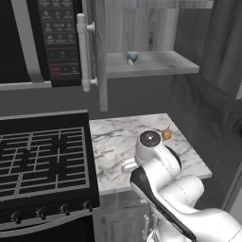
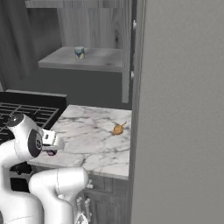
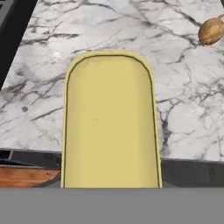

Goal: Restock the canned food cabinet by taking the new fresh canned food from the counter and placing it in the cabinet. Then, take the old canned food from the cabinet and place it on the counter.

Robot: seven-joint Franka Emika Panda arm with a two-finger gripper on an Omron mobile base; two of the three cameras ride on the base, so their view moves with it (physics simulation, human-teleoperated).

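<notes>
Gripper state is hard to read: from the hand camera a yellow can fills the middle of the frame, its flat yellow top right up against the lens, and the fingertips themselves are hidden, so whether the jaws are clamped on it or just around it cannot be told. Behind the can lies the white marble counter with grey veins, a small orange round thing sits at the upper right, and the dark edge of the stove cuts the upper left corner.

From the left base camera, the white arm rises from the lower right and bends over the front part of the counter; the hand is hidden behind the arm's own joints, so the can in it cannot be seen here. The orange round thing rests on the counter just beyond the arm. The black stove is to the left. Above, the grey cabinet stands open, its door with the white bar handle swung out, and a small pale blue-grey can stands upright on the shelf. The black microwave hangs to the left.

From the right base camera, the arm's wrist reaches over the left front corner of the counter, the gripper's white hand visible to the right of it. The orange thing lies well apart to the right. The pale can stands on the cabinet shelf
</notes>
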